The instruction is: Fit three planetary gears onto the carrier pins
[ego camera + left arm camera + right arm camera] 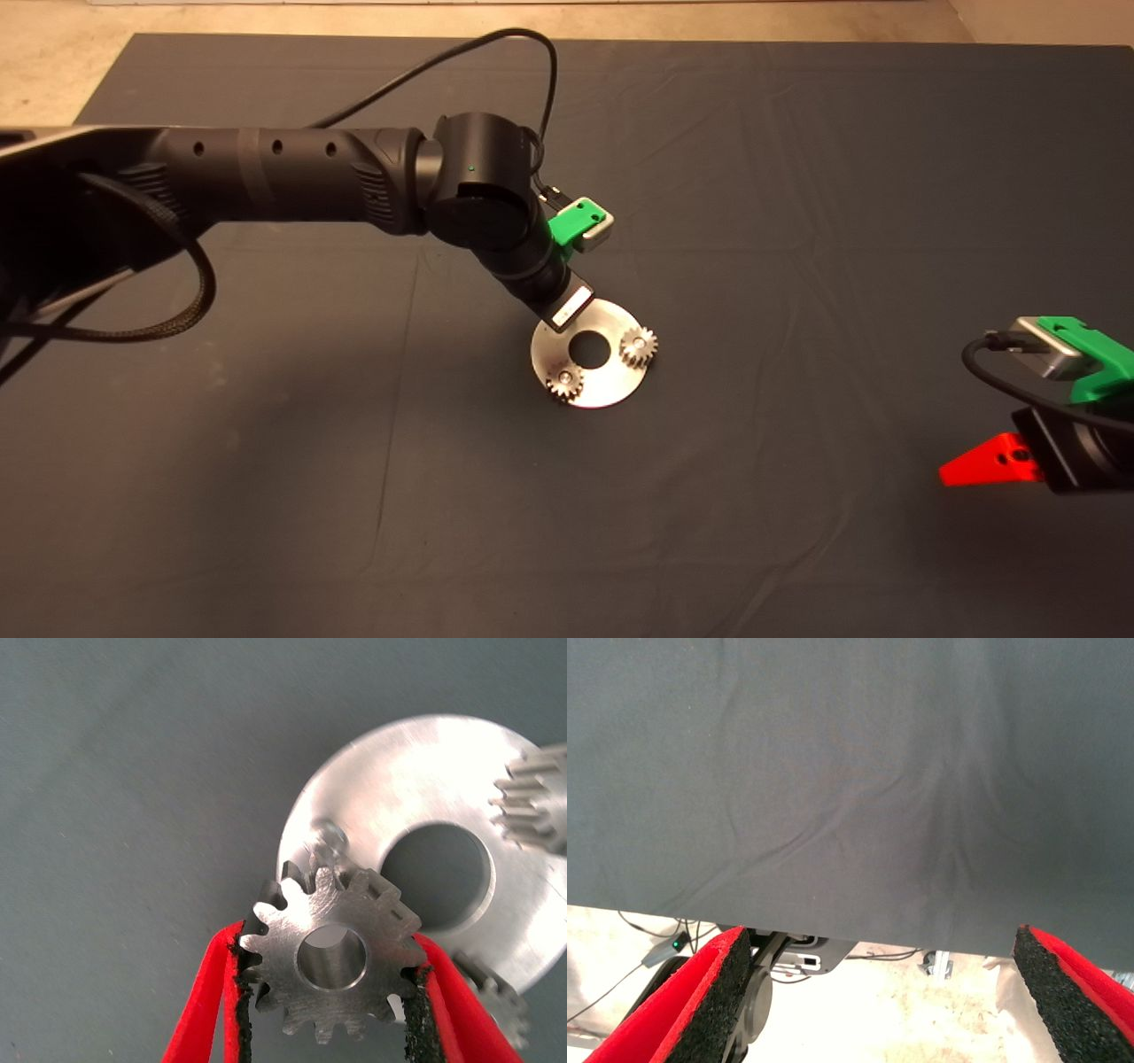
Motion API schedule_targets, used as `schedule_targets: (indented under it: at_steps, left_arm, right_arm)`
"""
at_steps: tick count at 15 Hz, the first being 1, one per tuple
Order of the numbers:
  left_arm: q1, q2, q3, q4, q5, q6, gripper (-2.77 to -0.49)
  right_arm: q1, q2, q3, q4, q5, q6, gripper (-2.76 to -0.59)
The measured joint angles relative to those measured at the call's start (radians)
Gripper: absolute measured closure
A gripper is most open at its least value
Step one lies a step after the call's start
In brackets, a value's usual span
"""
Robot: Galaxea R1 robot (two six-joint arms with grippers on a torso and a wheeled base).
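Left arm: reaches from the left across the mat point(797, 177), wrist angled down over the disc point(611, 390). Left gripper point(330, 1010): clamped on third gear point(330, 958), held just beside the bare pin point(330, 835). Two gears point(638, 346) seated on pins. Right gripper point(877, 992): parked at lower right, fingers apart.

The disc point(595, 381) lies near the middle of the mat point(266, 496), with two planetary gears point(638, 346) seated on pins at its near and right parts. The left gripper point(330, 992) holds the third gear point(332, 958) above the disc's edge, just beside the free pin point(330, 835). The right gripper point(979, 465) waits at the mat's right edge, well apart from the disc.
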State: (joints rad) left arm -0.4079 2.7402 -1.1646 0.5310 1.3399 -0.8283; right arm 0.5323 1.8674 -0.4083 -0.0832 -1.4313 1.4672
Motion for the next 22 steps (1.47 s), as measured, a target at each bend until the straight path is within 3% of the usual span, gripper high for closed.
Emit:
schedule_targets:
  at_steps: [7,9,16,18,22]
  left_arm:
    - [0.001,0.029,-0.052,-0.002,-0.036,0.0,-0.81]
    - [0.005,0.039,-0.063,-0.002,-0.057,0.0,-0.81]
    - [0.031,0.034,-0.088,-0.003,-0.058,0.001,-0.81]
    - [0.034,0.034,-0.102,-0.003,-0.059,0.032,-0.8]
    - [0.038,0.036,-0.121,-0.002,-0.078,0.041,-0.8]
  right_arm:
    - [0.0,-0.011,0.0,0.002,-0.001,0.0,-2.21]
    - [0.0,-0.011,0.0,0.003,0.0,-0.001,-2.21]
    - [0.0,-0.011,0.0,0.005,-0.001,-0.003,-2.21]
    - [0.0,-0.011,0.0,0.006,-0.001,-0.003,-2.21]
    - [0.0,-0.011,0.0,0.006,-0.001,-0.003,-2.21]
